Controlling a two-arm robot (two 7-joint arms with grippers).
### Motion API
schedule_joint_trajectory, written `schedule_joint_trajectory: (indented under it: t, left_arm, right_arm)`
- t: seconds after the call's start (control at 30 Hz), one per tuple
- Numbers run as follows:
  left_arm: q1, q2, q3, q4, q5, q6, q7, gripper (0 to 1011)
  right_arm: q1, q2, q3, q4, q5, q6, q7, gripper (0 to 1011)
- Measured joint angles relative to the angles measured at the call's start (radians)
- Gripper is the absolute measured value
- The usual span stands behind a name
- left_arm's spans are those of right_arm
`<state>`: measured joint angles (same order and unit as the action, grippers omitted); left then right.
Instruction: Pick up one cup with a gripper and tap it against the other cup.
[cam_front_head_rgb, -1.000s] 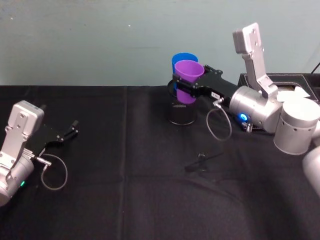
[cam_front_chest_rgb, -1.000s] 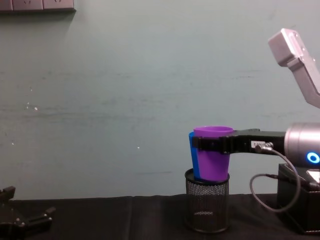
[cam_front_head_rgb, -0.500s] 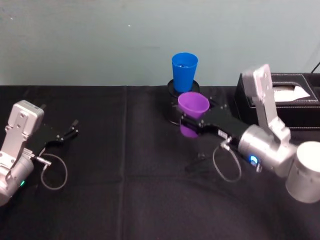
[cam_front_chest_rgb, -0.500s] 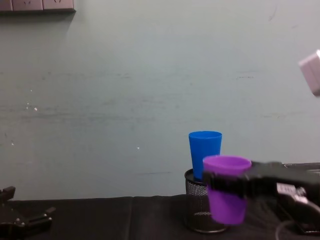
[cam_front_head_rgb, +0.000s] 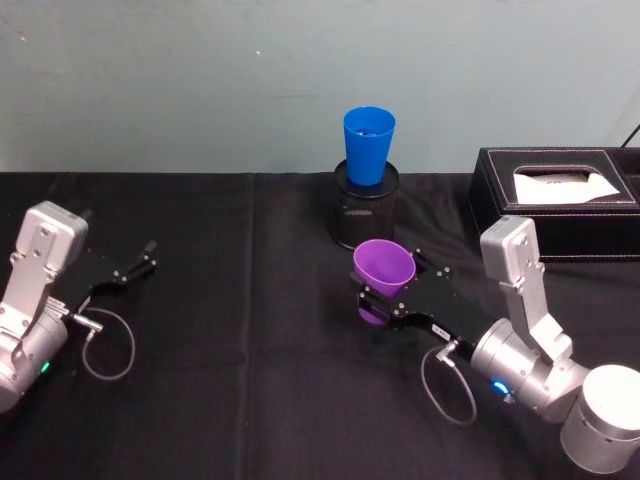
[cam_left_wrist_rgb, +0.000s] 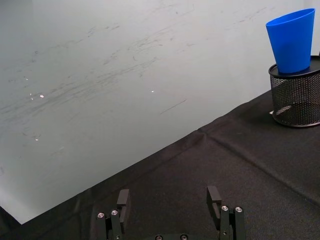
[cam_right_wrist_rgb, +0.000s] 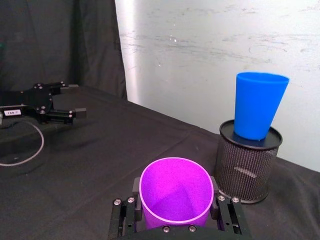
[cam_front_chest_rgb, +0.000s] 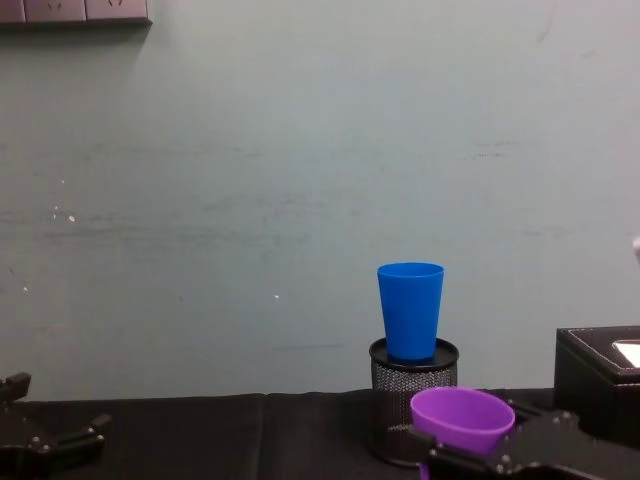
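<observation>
R gripper (cam_front_head_rgb: 385, 300), nearest the robot on the right half of the black table (cam_front_head_rgb: 250, 400), has its black fingers clamped on the purple cup (cam_front_head_rgb: 383, 270). The cup is upright, mouth up, pinched at its sides just below the rim. In the R wrist view the cup (cam_right_wrist_rgb: 176, 195) sits between the two finger blocks, w/ the open mouth facing the camera. Whether its base touches the cloth or hangs just above: can't tell. In the chest view the cup (cam_front_chest_rgb: 462, 420) shows low, in front of and slightly right of the mesh holder.

L gripper (cam_front_head_rgb: 135, 268) lies at the table's left side, well apart from both cups, fingers spread wide w/ nothing between them; the L wrist view shows the two fingers (cam_left_wrist_rgb: 121, 201) apart over bare cloth.

Farther back, near the table's rear edge, a black mesh pen holder (cam_front_head_rgb: 364, 215) stands upright. The blue cup (cam_front_head_rgb: 368, 145) sits upright on the holder's closed top, all of it sticking up above the holder's rim. Purple and blue cups are apart, not touching.

Back right: a black tissue box (cam_front_head_rgb: 560, 200) beside the holder, white tissue at its slot. Behind it all, a pale green wall (cam_front_head_rgb: 200, 80).
</observation>
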<state>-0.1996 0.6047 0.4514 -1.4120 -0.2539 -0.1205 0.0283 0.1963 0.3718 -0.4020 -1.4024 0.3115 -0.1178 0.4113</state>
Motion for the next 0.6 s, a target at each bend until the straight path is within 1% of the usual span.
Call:
schedule_joint_trajectory:
  t: [0.1, 0.23, 0.33, 0.43, 0.6]
  left_arm:
    - [0.0, 0.0, 0.0, 0.0, 0.0, 0.0, 0.0, 1000]
    - [0.0, 0.0, 0.0, 0.0, 0.0, 0.0, 0.0, 1000]
    - [0.0, 0.0, 0.0, 0.0, 0.0, 0.0, 0.0, 1000]
    - [0.0, 0.0, 0.0, 0.0, 0.0, 0.0, 0.0, 1000]
    - [0.0, 0.0, 0.0, 0.0, 0.0, 0.0, 0.0, 1000]
  right_arm:
    - [0.0, -0.019, 0.001, 0.04, -0.014, -0.03, 0.006, 736]
    - [0.001, -0.032, 0.002, 0.065, -0.026, -0.045, 0.009, 736]
    - [0.001, -0.04, 0.003, 0.079, -0.032, -0.053, 0.014, 736]
    - [0.001, -0.05, 0.007, 0.094, -0.046, -0.073, 0.015, 736]
    - [0.0, -0.054, 0.008, 0.098, -0.051, -0.077, 0.014, 736]
